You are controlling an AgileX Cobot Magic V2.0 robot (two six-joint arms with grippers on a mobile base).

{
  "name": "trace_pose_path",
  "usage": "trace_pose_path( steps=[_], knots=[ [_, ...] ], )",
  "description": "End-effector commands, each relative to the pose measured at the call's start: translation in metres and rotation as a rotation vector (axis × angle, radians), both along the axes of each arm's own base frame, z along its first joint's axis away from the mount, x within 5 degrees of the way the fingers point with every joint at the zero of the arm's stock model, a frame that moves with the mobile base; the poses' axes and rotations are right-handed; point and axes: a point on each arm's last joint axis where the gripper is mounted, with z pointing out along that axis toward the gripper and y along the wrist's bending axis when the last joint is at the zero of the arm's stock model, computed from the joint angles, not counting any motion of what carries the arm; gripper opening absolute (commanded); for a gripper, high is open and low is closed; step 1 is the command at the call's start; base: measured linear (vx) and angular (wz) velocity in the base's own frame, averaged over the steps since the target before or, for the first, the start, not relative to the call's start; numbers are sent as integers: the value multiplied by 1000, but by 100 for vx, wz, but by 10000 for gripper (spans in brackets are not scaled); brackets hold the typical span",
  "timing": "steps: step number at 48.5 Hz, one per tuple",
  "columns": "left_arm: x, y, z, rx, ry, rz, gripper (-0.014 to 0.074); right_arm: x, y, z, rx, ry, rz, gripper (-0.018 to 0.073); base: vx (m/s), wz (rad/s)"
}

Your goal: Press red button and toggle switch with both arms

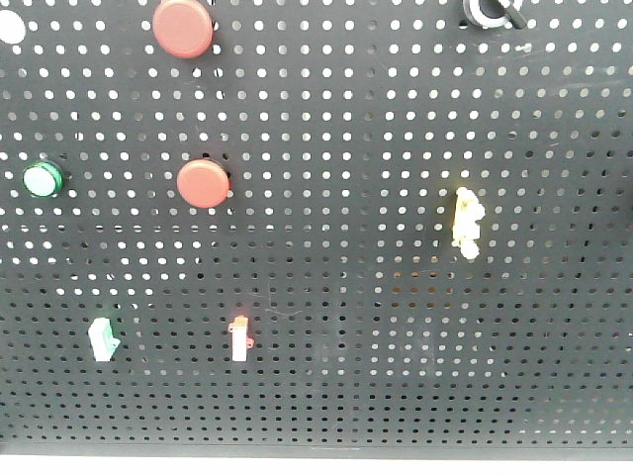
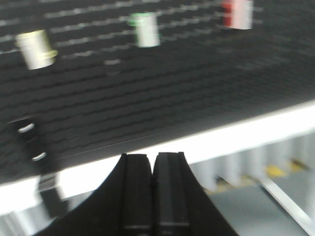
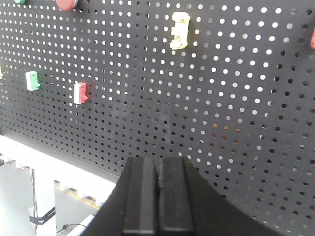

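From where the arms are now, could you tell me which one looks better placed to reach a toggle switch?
Probably the right. Its shut gripper faces the pegboard at a slant, with the red-tabbed switch above-left in its view. The left gripper, also shut, sits below the board's edge, its view blurred.

black perforated panel (image 1: 396, 376) — white lower edge (image 2: 236, 135) | grey floor (image 2: 246, 206)

Left end effector (image 2: 153, 162) and right end effector (image 3: 158, 167) both have fingers pressed together, holding nothing.
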Motion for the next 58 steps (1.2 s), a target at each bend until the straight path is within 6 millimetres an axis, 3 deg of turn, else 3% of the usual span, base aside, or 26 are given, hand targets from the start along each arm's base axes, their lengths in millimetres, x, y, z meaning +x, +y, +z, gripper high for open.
trace_pose_path(
  steps=[1,6,58],
  knots=[
    [2,6,-4,-93,-108,90,1,1,-2,14,37,-68,-26,-3,0,0],
    [4,7,-19,-116,-48,116,1,1,-2,13,36,-67,-27,-3,0,0],
    [4,7,-18,-79,-52,112,1,4,-2,10,20,-68,-39,-3,0,0]
  ],
)
